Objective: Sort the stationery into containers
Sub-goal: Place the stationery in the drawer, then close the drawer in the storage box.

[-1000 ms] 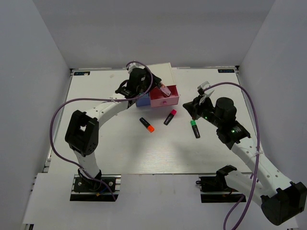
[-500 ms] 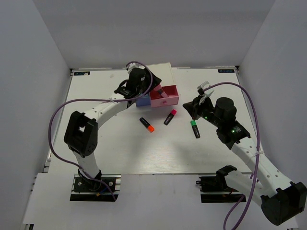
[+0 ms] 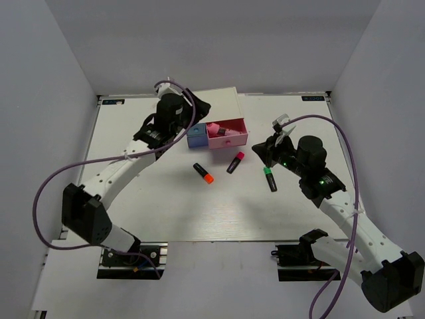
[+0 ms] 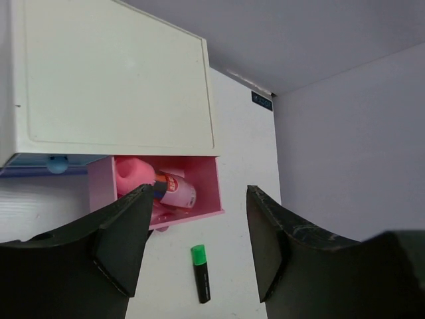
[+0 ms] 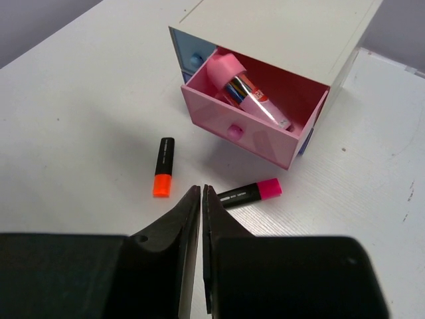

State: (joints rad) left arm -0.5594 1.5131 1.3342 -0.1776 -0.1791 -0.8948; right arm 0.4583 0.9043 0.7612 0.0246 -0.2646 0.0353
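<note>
The white cabinet [image 3: 222,101] stands at the back of the table with its pink drawer [image 3: 229,139] pulled open. Inside lies a pink-capped, red-labelled bottle [image 5: 251,97]; it also shows in the left wrist view [image 4: 135,175]. My left gripper [image 3: 198,106] is open and empty, above the cabinet's left front [image 4: 199,194]. The orange-capped marker [image 3: 204,173], pink-capped marker [image 3: 236,162] and green-capped marker [image 3: 269,178] lie on the table. My right gripper [image 3: 268,149] is shut and empty [image 5: 200,190], high above the table near the green marker, which its wrist view hides.
A closed blue drawer [image 3: 196,137] sits left of the pink one. A wider blue-purple drawer edge [image 5: 307,139] shows behind the pink drawer's right side. Grey walls enclose the table on three sides.
My left gripper let the pink translucent piece go into the pink drawer, opened, and drew back up and to the left. The right arm has not moved.
</note>
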